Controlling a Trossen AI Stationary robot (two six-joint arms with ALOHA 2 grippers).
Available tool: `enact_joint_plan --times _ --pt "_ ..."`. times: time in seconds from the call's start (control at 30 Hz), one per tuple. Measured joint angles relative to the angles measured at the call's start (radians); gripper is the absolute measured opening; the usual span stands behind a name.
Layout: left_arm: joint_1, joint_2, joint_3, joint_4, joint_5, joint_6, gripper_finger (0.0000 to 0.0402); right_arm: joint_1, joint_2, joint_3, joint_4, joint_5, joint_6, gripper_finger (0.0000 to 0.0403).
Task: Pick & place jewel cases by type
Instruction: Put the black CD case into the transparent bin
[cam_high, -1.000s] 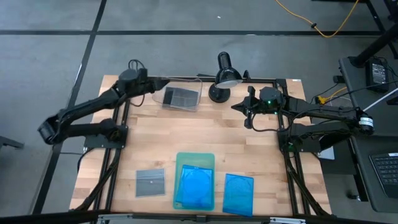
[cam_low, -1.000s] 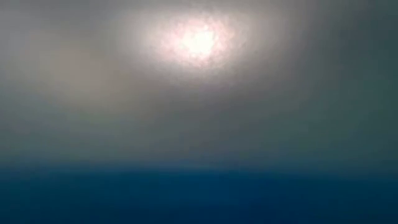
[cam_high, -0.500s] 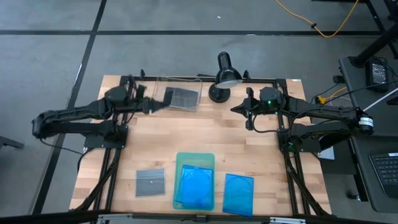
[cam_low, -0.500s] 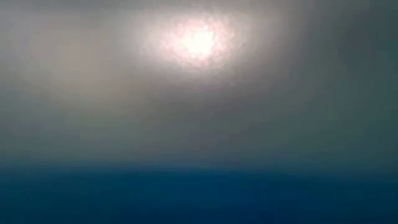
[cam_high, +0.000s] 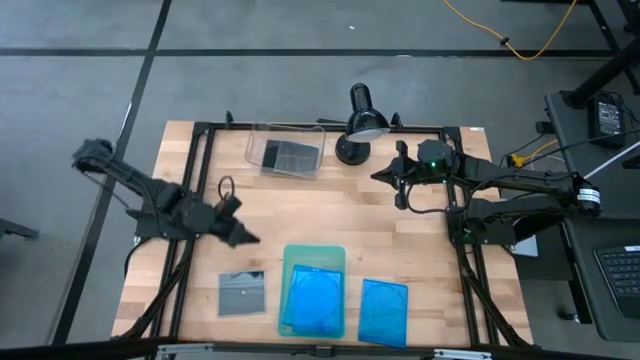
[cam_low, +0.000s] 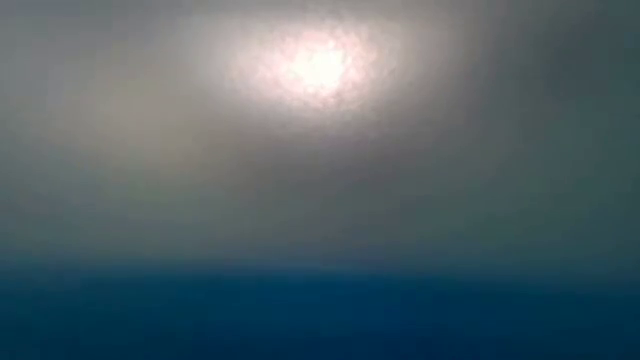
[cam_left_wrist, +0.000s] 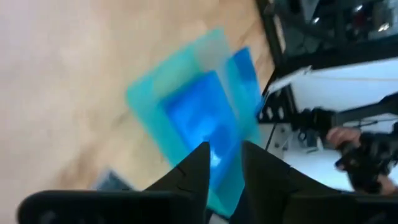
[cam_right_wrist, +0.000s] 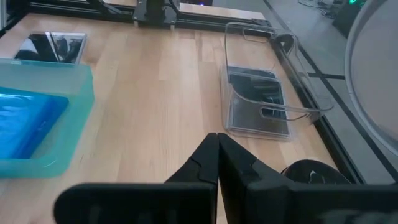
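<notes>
The wooden table (cam_high: 330, 215) is carrying the whole sort, and the biggest change on it is the left arm: a second ago it was reaching over the clear plastic bin (cam_high: 285, 155) at the far edge, and it is now swinging back toward the near side. The left gripper (cam_high: 240, 236) is hanging empty over bare wood, just above the loose grey jewel case (cam_high: 243, 293), with its fingers narrowing to a slim gap. I judge a dark case has just been dropped off and this grey one is coming next.

The right arm is waiting at the far right, and the right gripper (cam_right_wrist: 217, 149) is sitting with its fingers pressed together, holding nothing.

The pale-green tray (cam_high: 313, 260) is holding a blue jewel case (cam_high: 314, 298); another blue jewel case (cam_high: 383, 310) is lying just beside it on the table. Dark jewel cases (cam_right_wrist: 258, 102) are resting flat inside the bin.

The low view is showing only haze. No brand, label or writing is readable anywhere.
</notes>
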Motion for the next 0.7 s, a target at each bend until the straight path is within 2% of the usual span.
enact_joint_plan --times 0.1,0.27,0.43,0.57,0.7 --pt "-0.129 0.079 0.000 0.003 -0.052 -0.120 0.0057 0.000 0.000 0.000 0.002 0.000 0.000 0.0006" --pt "-0.302 0.248 0.000 0.015 -0.062 -0.348 0.0007 0.000 0.000 0.000 0.008 0.000 -0.018 0.0006" --pt "-0.411 0.408 0.000 0.088 -0.061 -0.581 0.0003 0.000 0.000 0.000 0.010 0.000 -0.053 0.0006" --pt "-0.436 0.518 0.015 0.276 -0.037 -0.607 0.0001 -0.001 0.000 0.000 0.009 0.000 -0.056 0.0006" --pt "-0.447 0.615 0.098 0.304 -0.001 -0.606 0.0002 -0.001 0.000 0.000 0.009 0.000 -0.056 0.0006"
